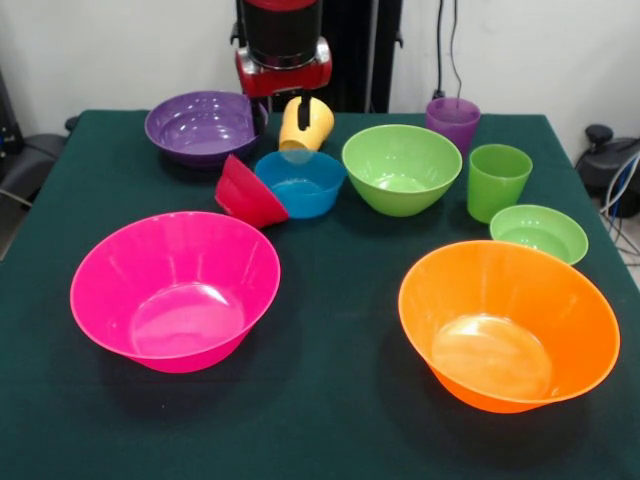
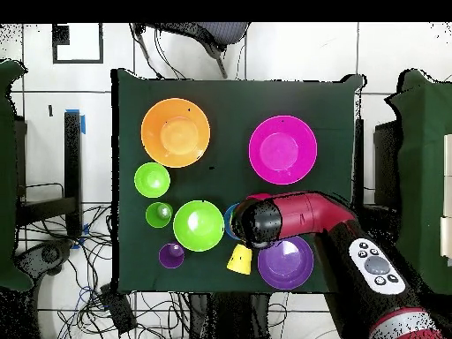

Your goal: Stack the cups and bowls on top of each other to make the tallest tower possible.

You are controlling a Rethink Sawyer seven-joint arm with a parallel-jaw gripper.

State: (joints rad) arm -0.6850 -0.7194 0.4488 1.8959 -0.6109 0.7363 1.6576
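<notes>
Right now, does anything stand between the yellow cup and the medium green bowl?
Nothing visible does. The yellow cup is tilted, not in the gripper; the blue bowl sits beside the path to the medium green bowl.

Directions are read in the front view from the table centre, with 12 o'clock toward the pedestal.

- 8 o'clock: first large bowl (image 1: 175,290).
- 4 o'clock: second large bowl (image 1: 508,325).
- 11 o'clock: far medium bowl (image 1: 203,125).
- 1 o'clock: central medium bowl (image 1: 401,168).
- 12 o'clock: upright small bowl (image 1: 300,183). The tipped small bowl (image 1: 245,193) leans on its 9 o'clock side.
- Behind the upright small bowl: tilted cup (image 1: 306,127).
- 2 o'clock: near cup (image 1: 497,180), with the far cup (image 1: 453,122) behind it.
- 3 o'clock: outer small bowl (image 1: 539,232).
</notes>
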